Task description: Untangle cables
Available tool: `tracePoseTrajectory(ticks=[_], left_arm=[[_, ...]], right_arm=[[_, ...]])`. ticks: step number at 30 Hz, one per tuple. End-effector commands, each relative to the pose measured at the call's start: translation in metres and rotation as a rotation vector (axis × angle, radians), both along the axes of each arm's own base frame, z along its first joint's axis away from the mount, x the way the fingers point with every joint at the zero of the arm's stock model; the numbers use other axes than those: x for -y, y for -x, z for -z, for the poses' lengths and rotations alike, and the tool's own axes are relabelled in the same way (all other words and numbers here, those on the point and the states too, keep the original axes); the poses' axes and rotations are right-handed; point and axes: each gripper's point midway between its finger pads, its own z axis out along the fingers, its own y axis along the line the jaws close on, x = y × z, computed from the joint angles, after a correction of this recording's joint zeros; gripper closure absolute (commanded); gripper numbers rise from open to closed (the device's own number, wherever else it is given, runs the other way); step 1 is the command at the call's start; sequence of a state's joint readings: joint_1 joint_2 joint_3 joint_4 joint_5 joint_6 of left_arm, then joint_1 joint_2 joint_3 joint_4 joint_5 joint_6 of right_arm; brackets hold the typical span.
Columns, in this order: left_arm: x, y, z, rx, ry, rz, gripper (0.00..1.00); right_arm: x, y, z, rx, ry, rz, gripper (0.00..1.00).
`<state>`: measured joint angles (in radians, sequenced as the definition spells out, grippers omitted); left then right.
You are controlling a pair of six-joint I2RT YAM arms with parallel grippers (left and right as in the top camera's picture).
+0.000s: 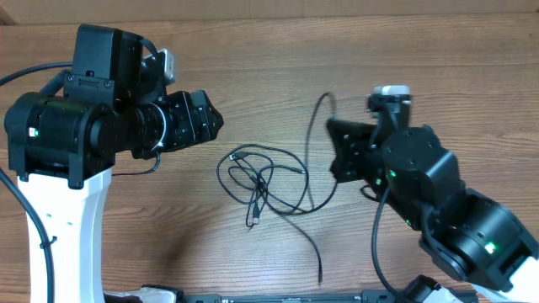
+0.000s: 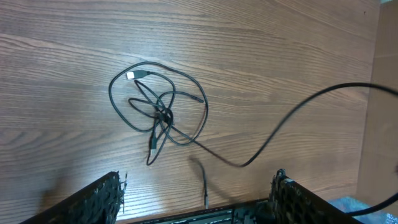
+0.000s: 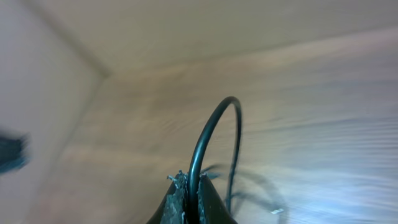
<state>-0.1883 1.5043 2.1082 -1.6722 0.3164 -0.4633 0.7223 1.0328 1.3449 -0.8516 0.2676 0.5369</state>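
Cables (image 1: 265,181) tangle on wood-grain table (image 1: 278,50); left pincer (image 2: 196,190) spread, right pincer (image 3: 191,185) pinching one cable (image 3: 229,99).

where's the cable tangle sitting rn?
Overhead view: the cable tangle lies mid-way across the table, between the open left gripper and the right gripper. A strand at its right edge rises into the shut right gripper.

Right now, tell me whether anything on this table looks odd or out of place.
The cables lie knotted in a loose snarl on the table, loops crossing at several points. One strand arches up off it, pinched in the shut right gripper. Nothing looks damaged.
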Motion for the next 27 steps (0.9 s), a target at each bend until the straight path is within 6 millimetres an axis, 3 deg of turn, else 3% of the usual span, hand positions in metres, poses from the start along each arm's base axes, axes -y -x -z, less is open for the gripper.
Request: tracePoseTrajectory(ticks=[1,8,12,15,17,20,23,27], left_arm=[[-0.002,-0.004,-0.001,0.018,-0.02,0.002,0.21],[-0.002,-0.006,0.0,0.016,-0.02,0.002,0.21],[-0.002,-0.006,0.001,0.012,-0.021,0.002,0.21],[-0.002,-0.006,0.002,0.007,-0.022,0.002,0.21],[-0.002,-0.006,0.002,0.007,-0.022,0.002,0.21],[-0.002,-0.006,0.002,0.007,-0.023,0.002,0.21],[-0.002,-0.005,0.002,0.007,-0.024,0.005,0.21],[-0.002,-0.005,0.002,0.006,-0.024,0.005,0.22]], right_arm=[[0.043,-0.009,-0.016,0.085,0.097,0.201,0.96],[0.071,-0.019,-0.002,0.069,0.194,0.39,0.96],[0.095,-0.026,-0.029,0.176,0.126,0.585,0.96],[0.099,-0.028,-0.053,0.257,0.05,0.631,0.96],[0.098,-0.029,-0.083,0.351,-0.009,0.618,0.96],[0.098,-0.029,-0.101,0.415,0.003,0.603,0.96],[0.097,-0.03,-0.107,0.444,0.059,0.585,0.96],[0.093,-0.035,-0.098,0.425,0.126,0.569,0.96]])
